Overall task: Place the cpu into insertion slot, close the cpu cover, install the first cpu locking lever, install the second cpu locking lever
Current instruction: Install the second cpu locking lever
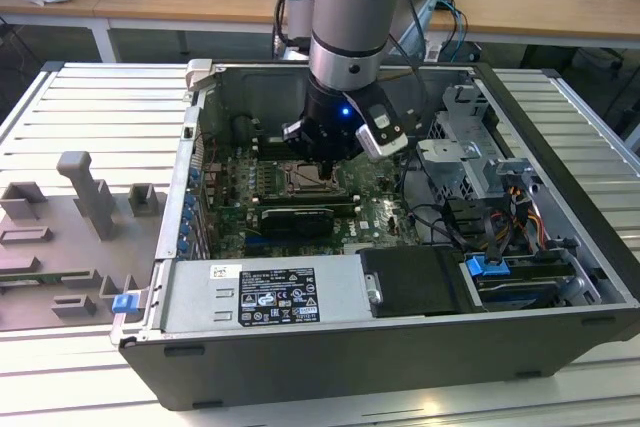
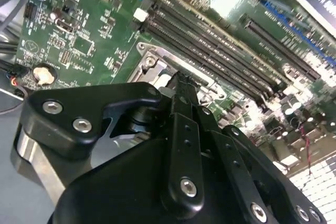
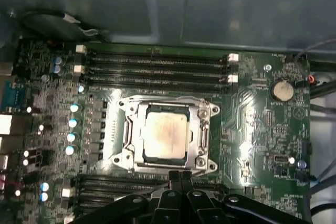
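Cpu (image 3: 165,136) seated in slot (image 3: 206,136), cover (image 3: 167,103) down; pincer (image 3: 181,178) together, empty, at socket edge: lever step, needs hooking.

One cpu (image 3: 165,136) in one insertion slot (image 3: 206,132), one coin cell (image 3: 282,90), one computer case (image 1: 560,127).

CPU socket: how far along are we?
The cpu sits in the insertion slot, and the cpu cover looks closed flat around it. The hand hovers at the socket's edge, holding nothing visible. I cannot tell whether either locking lever is latched.
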Controlling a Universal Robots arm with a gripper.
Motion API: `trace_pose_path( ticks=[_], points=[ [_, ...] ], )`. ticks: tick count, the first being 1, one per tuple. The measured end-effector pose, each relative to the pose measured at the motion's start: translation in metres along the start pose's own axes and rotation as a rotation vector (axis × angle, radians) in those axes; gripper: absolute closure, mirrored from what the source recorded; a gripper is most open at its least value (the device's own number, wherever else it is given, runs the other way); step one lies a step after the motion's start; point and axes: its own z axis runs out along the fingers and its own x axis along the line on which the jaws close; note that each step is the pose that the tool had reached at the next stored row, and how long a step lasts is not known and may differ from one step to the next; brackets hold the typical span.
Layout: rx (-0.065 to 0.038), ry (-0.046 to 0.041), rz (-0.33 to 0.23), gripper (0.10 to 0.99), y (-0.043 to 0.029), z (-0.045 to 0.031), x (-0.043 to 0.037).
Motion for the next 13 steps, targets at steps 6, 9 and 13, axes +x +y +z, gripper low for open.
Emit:
trace_pose_path(
  ticks=[6,9,13],
  points=[
    [-0.038,-0.0022,-0.003,0.980,-0.0129,-0.0008,0.0104],
    [-0.042,-0.0024,-0.003,0.980,-0.0141,-0.0004,0.0200],
    [-0.043,-0.0025,-0.003,0.980,-0.0145,0.0053,0.0280]
  ],
)
